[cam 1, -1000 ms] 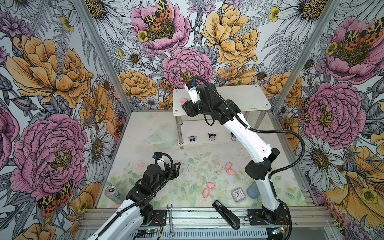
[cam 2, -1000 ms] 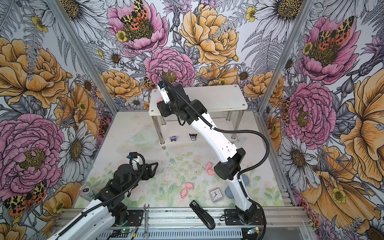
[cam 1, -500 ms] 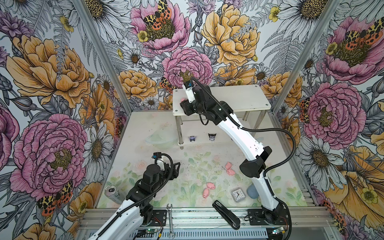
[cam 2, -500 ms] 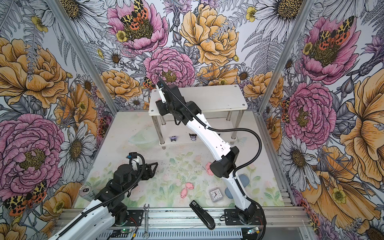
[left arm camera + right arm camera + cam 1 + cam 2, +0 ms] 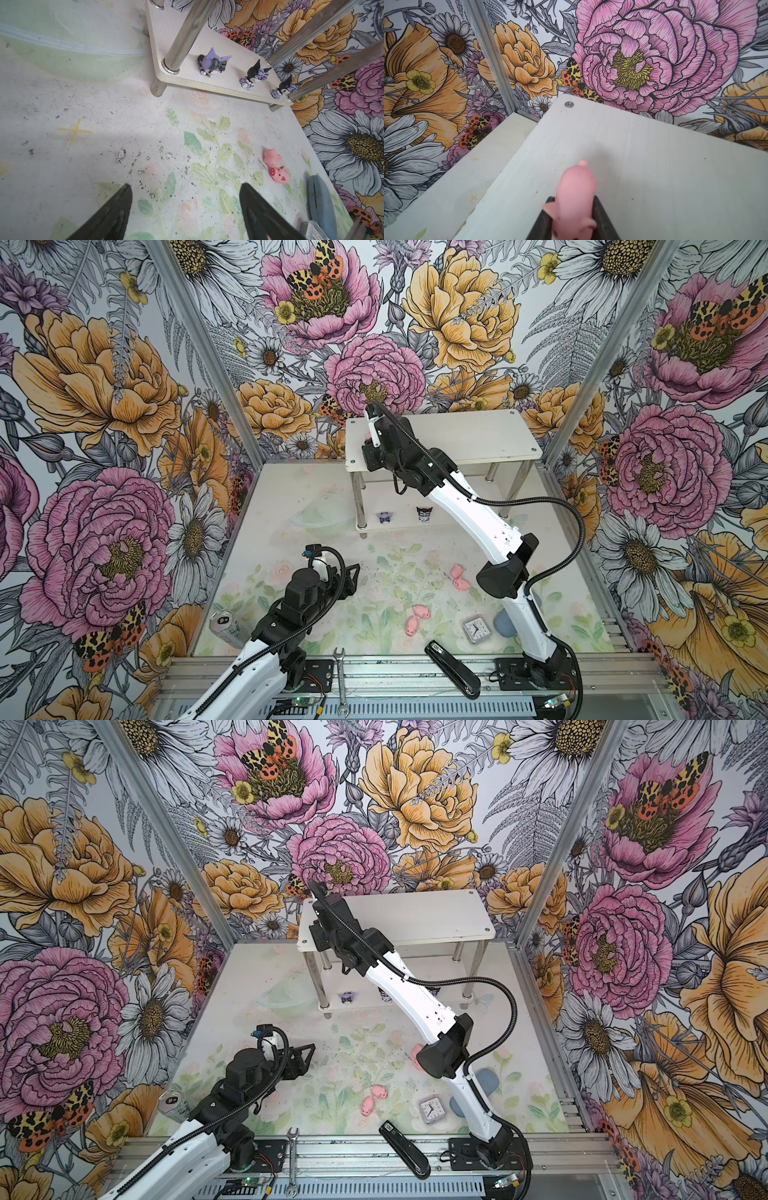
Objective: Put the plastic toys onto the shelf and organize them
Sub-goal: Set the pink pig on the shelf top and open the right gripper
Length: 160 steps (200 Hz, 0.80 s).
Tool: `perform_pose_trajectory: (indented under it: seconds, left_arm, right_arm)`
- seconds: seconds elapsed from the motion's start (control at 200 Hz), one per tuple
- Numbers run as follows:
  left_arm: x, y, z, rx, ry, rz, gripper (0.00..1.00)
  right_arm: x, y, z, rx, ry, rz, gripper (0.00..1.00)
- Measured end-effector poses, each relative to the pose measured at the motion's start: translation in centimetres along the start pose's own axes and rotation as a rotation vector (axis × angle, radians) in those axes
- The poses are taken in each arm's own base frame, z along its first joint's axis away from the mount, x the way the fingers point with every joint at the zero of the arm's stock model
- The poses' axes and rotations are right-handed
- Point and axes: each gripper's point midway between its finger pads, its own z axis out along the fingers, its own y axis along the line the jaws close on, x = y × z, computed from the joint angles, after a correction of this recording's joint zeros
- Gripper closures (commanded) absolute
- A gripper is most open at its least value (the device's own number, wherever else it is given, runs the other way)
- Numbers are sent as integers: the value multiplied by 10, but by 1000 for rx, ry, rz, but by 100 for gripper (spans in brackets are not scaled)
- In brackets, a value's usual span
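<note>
Right fingers (image 5: 601,216) clamped on a small pink plastic pig (image 5: 577,195), one black finger against each flank. Pig smooth and rounded, a small nub at its far end. Under it is the bare top board of the white two-tier shelf (image 5: 654,166), with a screw (image 5: 569,104) at the corner. Cannot tell whether the pig touches the board. Flowered wall close behind.

Left wrist view: left fingers (image 5: 116,209) wide apart, nothing between them, above the pale flower-printed table (image 5: 83,104). The shelf's lower board (image 5: 182,68) carries three tiny black-purple-white figurines (image 5: 254,74) with pointed ears, upright in a row along the front edge. A chrome tube leg (image 5: 185,35) stands just beside the end one. Two loose pigs (image 5: 279,174) lie touching on the table, one showing snout and eyes. A grey-blue oval pad (image 5: 321,205) lies near them.

Both top views: the right arm (image 5: 469,506) (image 5: 415,994) reaches over the left end of the shelf (image 5: 478,435) (image 5: 415,915) and crosses in front of the lower board. In a top view two figurines show and the arm hides the third. The held pig is a pink speck (image 5: 367,434). Left fingers (image 5: 351,572) (image 5: 305,1050) low over the table, well apart from everything. On the table:
- a pig pair (image 5: 459,577) by the right arm's elbow
- another pig pair (image 5: 416,619) (image 5: 372,1099) near the front
- a small square clock (image 5: 473,630) (image 5: 432,1108)
- a black stapler (image 5: 453,668) (image 5: 403,1148)
- a silver can (image 5: 222,624)
</note>
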Motion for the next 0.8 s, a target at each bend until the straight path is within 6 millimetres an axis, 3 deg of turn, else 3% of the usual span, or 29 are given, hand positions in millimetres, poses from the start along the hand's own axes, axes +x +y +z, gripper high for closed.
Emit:
perform_pose_trajectory:
  seconds: [0.44,0.746,0.801]
  left_arm:
    - [-7,-5,-6,29,-35,-1,15]
    - [-6,-4,-6,27,-34,-3,15]
    - [-5,-3,-5,26,-32,-3,15]
  right_arm:
    - [6,3,-15,73,7,25,73]
    - [7,4,-16,73,9,44,68]
    - [7,4,-16,73,9,49,62]
